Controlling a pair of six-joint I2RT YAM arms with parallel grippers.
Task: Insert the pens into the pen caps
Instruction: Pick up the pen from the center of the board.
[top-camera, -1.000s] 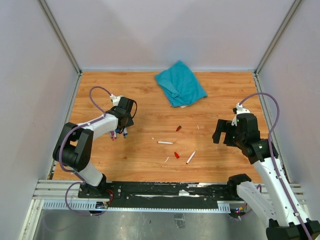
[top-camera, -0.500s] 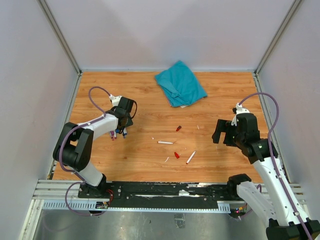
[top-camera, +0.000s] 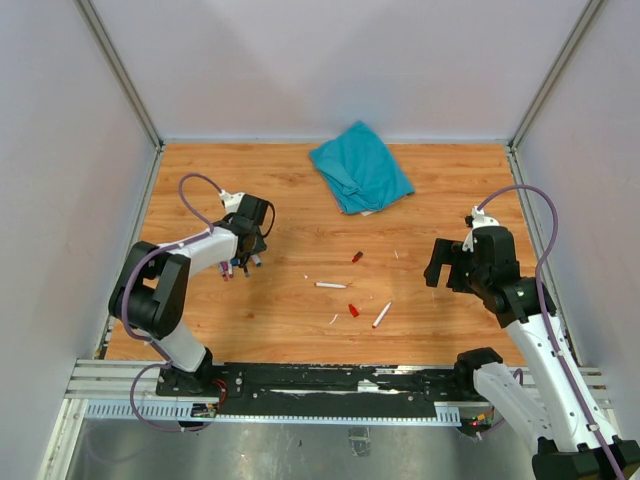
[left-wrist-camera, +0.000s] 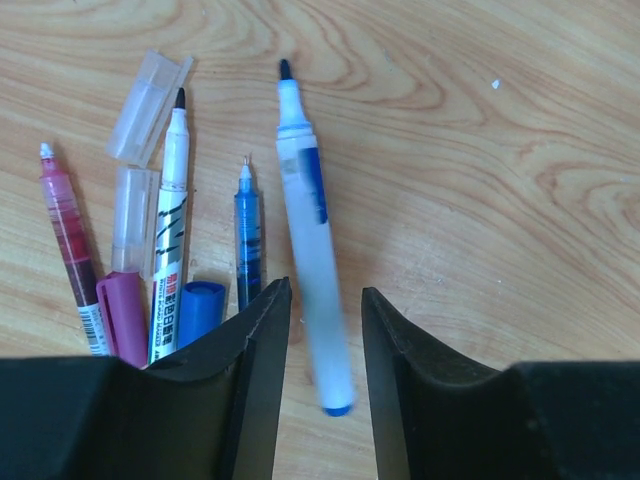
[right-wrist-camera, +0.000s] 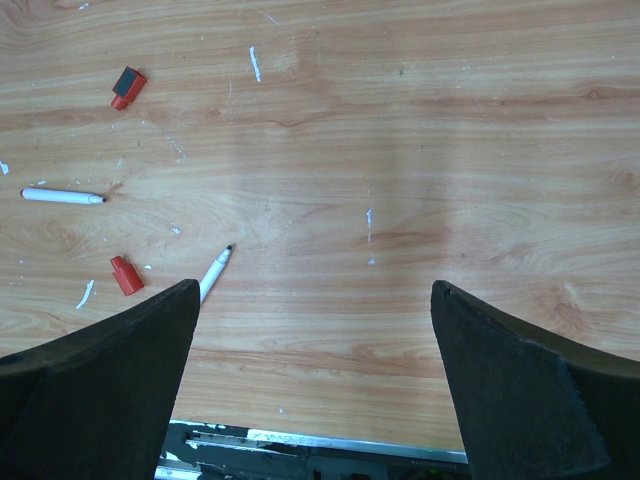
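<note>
**Mia:** Where is the left hand (top-camera: 246, 256)?

**Ben:** At nine o'clock on the counter (top-camera: 300, 200), low over a bunch of pens.

**Mia:** Is it holding one?

**Ben:** No. Its fingers (left-wrist-camera: 255, 350) are a little apart. A blue-marked pen (left-wrist-camera: 305, 230) lies between them, tip pointing to twelve o'clock in the wrist view. Wood shows between the pen and the right finger.

**Mia:** What lies beside it?

**Ben:** Going toward nine o'clock: a thin blue pen (left-wrist-camera: 248, 240), a black-tipped pen (left-wrist-camera: 172, 230) and a red pen (left-wrist-camera: 68, 235). A blue cap (left-wrist-camera: 200, 305) and a purple cap (left-wrist-camera: 122, 315) sit at their near ends. Two clear caps (left-wrist-camera: 148, 105) lie there too.

**Mia:** And the right hand (top-camera: 447, 265)?

**Ben:** At three o'clock, up above the counter. Its fingers are spread wide and it holds nothing.

**Mia:** Anything in the middle?

**Ben:** Two white pens (top-camera: 330, 285) (top-camera: 382, 314) and two red caps (top-camera: 357, 257) (top-camera: 353, 310), none touching. A teal cloth (top-camera: 360, 178) lies at twelve o'clock.
</note>
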